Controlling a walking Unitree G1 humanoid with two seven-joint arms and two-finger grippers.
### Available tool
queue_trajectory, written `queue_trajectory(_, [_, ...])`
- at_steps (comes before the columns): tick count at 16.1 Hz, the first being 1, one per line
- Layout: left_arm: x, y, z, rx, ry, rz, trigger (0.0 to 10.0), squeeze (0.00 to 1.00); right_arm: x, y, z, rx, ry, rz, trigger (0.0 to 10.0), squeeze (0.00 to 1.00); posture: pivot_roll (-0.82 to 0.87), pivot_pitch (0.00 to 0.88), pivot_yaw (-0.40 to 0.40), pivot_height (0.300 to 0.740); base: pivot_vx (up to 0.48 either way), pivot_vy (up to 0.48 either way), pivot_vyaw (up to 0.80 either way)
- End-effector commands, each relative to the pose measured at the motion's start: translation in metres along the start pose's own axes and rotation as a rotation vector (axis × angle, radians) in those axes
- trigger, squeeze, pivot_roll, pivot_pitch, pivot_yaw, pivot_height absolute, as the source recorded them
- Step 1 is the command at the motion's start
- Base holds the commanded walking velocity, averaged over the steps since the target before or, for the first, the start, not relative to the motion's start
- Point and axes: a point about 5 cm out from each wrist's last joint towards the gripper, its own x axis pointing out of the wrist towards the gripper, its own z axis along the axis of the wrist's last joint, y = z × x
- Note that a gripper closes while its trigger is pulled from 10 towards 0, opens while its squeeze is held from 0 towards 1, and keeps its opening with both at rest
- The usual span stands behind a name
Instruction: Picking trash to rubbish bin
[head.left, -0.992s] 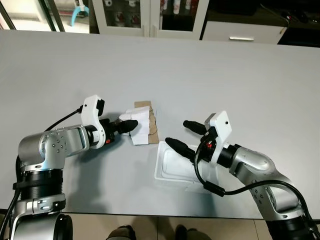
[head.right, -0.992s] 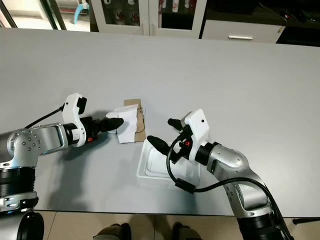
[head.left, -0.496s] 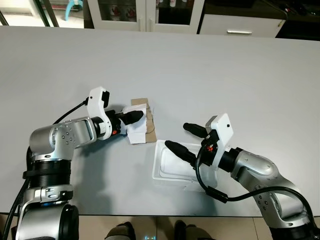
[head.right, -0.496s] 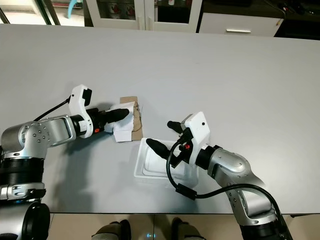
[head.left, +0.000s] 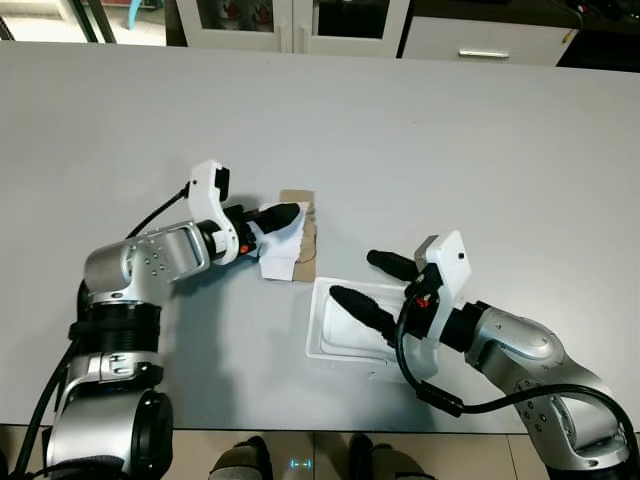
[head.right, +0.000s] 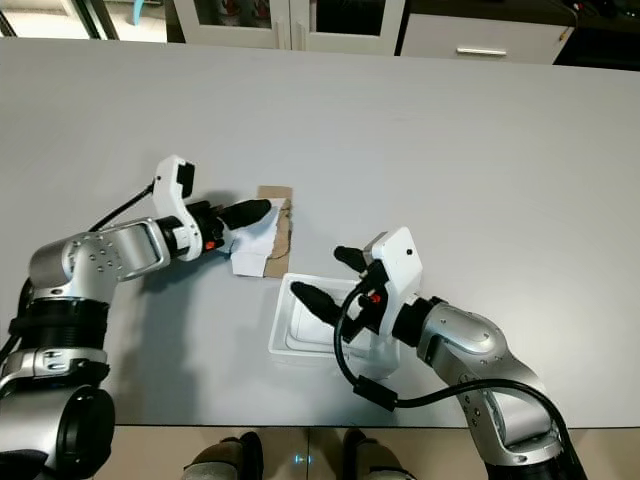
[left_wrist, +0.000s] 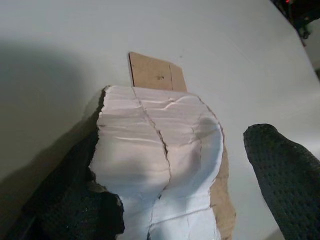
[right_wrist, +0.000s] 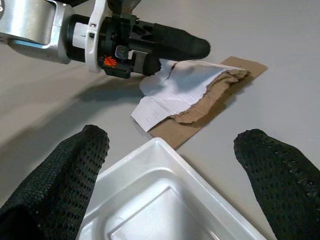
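On table (head.left: 480, 150), torn cardboard (head.left: 290, 245)

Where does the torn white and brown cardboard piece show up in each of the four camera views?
Left eye: cardboard piece left of centre, by the left gripper.
Right eye, same spot.
Left wrist: centre, close up.
Right wrist: upper middle.
Shared landmark: white tray, nearer the robot than it.

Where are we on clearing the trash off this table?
Nothing is binned yet. The left gripper is open around the torn white cardboard, and the right gripper is open over the white foam tray. Both pieces lie on the table and need lifting and carrying away.
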Motion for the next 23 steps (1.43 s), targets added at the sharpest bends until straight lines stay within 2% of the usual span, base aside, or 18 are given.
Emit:
queue_trajectory(1, [0.010,0.002,-0.024,-0.043,0.106,0.005,10.0,0.00,-0.005,0.000,0.001,0.003,0.005,-0.013,10.0,0.00,-0.13,0.245,-0.035,0.740,0.000,0.000,0.00])
queue_trajectory(3, [0.018,-0.010,-0.032,-0.088,0.140,-0.073,10.0,0.00,-0.005,0.000,0.001,0.005,0.007,-0.016,10.0,0.00,-0.14,0.247,-0.033,0.740,0.000,0.000,0.00])
queue_trajectory(6, [0.021,-0.020,-0.042,-0.088,0.204,-0.140,10.0,0.00,-0.005,0.001,0.000,0.002,0.013,-0.016,10.0,0.00,-0.14,0.248,-0.028,0.740,0.000,0.000,0.00])
queue_trajectory(11, [0.022,-0.024,-0.041,-0.084,0.214,-0.193,10.0,0.00,-0.004,0.002,-0.001,0.011,0.017,-0.015,10.0,0.00,-0.14,0.256,-0.026,0.740,0.000,0.000,0.00])
queue_trajectory(13, [0.024,-0.025,-0.046,-0.073,0.236,-0.201,10.0,0.00,-0.005,0.003,-0.001,0.012,0.016,-0.016,10.0,0.00,-0.14,0.262,-0.025,0.740,0.000,0.000,0.00])
queue_trajectory(14, [0.026,-0.025,-0.048,-0.070,0.242,-0.204,5.0,0.00,-0.005,0.003,-0.001,0.013,0.017,-0.016,10.0,0.00,-0.15,0.262,-0.025,0.740,0.000,0.000,0.00])
queue_trajectory(15, [0.027,-0.025,-0.049,-0.072,0.245,-0.203,5.0,0.00,-0.005,0.003,-0.001,0.013,0.018,-0.016,10.0,0.00,-0.15,0.262,-0.025,0.740,0.000,0.000,0.00])
queue_trajectory(16, [0.027,-0.025,-0.050,-0.071,0.246,-0.204,0.0,0.00,-0.005,0.003,-0.001,0.013,0.017,-0.017,10.0,0.00,-0.15,0.264,-0.024,0.740,0.000,0.000,0.00])
queue_trajectory(23, [0.026,-0.021,-0.051,-0.055,0.264,-0.218,0.0,0.00,-0.004,0.003,-0.001,0.019,0.014,-0.024,10.0,0.00,-0.14,0.266,-0.019,0.740,0.000,0.000,0.00])
